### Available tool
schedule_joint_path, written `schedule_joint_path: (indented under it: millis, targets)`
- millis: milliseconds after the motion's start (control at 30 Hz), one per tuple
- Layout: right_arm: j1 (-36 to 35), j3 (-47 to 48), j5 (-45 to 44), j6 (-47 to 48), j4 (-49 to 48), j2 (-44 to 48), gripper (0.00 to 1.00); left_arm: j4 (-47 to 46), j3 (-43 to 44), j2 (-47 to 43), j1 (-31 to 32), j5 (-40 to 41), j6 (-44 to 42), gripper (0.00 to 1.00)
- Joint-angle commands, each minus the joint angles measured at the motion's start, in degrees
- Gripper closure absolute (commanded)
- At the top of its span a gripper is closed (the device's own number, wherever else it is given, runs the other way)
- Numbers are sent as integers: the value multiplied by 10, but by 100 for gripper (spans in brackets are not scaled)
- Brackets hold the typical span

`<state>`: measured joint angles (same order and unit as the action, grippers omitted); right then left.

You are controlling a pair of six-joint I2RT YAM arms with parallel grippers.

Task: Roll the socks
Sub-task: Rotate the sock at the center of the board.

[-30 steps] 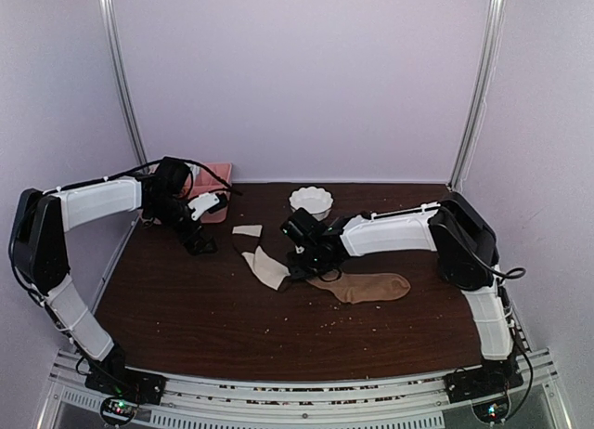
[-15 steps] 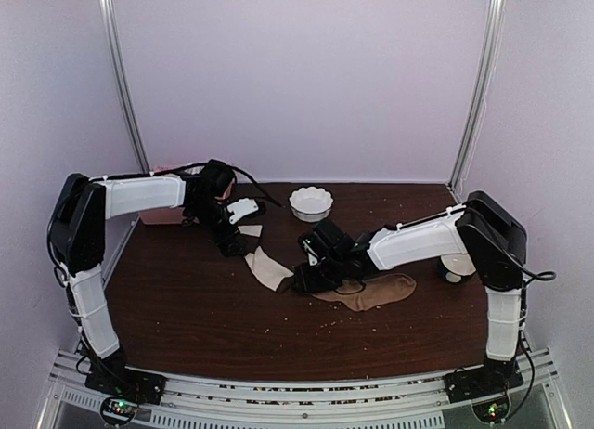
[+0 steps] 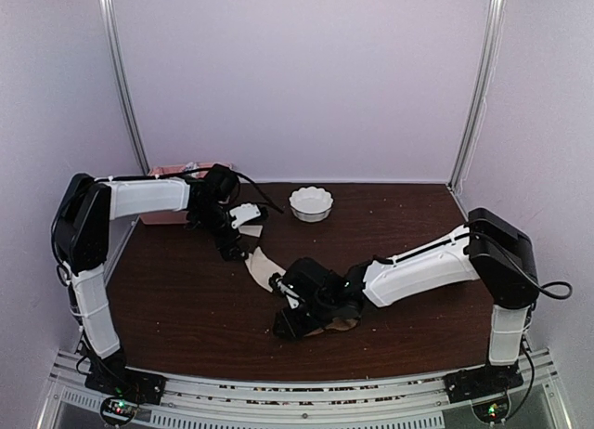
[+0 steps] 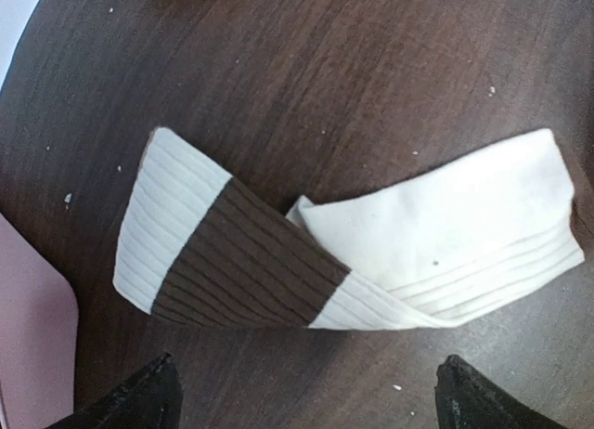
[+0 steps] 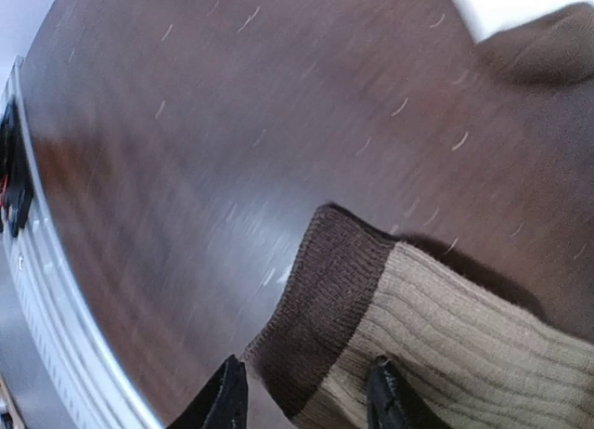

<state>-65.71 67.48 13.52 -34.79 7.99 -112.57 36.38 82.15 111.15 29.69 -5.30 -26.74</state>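
The cream sock with a dark brown band lies folded on the dark table. In the left wrist view the same cream sock fills the middle. My left gripper hovers open just left of it, touching nothing. The tan-brown sock has a dark brown cuff, and that cuff is raised off the table between my right fingers. My right gripper is shut on it near the table's front edge. From above only a scrap of the tan-brown sock shows under the right arm.
A white scalloped bowl stands at the back centre. A pink object sits at the back left corner. Crumbs dot the tabletop. The table's front edge and metal rail lie close to my right gripper.
My right gripper has pulled the tan-brown sock forward and left toward the front edge. The left arm swung in from the back left to hover over the cream sock.
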Motion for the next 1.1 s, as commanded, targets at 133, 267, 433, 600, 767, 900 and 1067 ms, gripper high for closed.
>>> schedule_joint_path:
  millis: [133,267,433,600,767,900,1067]
  targets:
    - [2,-114,-12,0,84,151,36,26,-27,-88,-11,-96,-61,2]
    - [55,-176,-36,-49,66,234,35,117,-30,-114,-9,-197,-137,3]
    - [118,-235,-30,-84,33,296,37,166,-74,-151,24,-219,-203,3]
    - [196,-241,-90,-92,100,274,56,169,-76,-148,52,-223,-207,6]
    - [223,-194,-123,-54,143,200,68,169,-67,-149,53,-231,-195,10]
    - [223,-135,-125,-26,162,121,76,158,-82,-168,53,-212,-185,11]
    - [223,-17,-128,12,188,31,76,148,-112,-200,52,-192,-174,11]
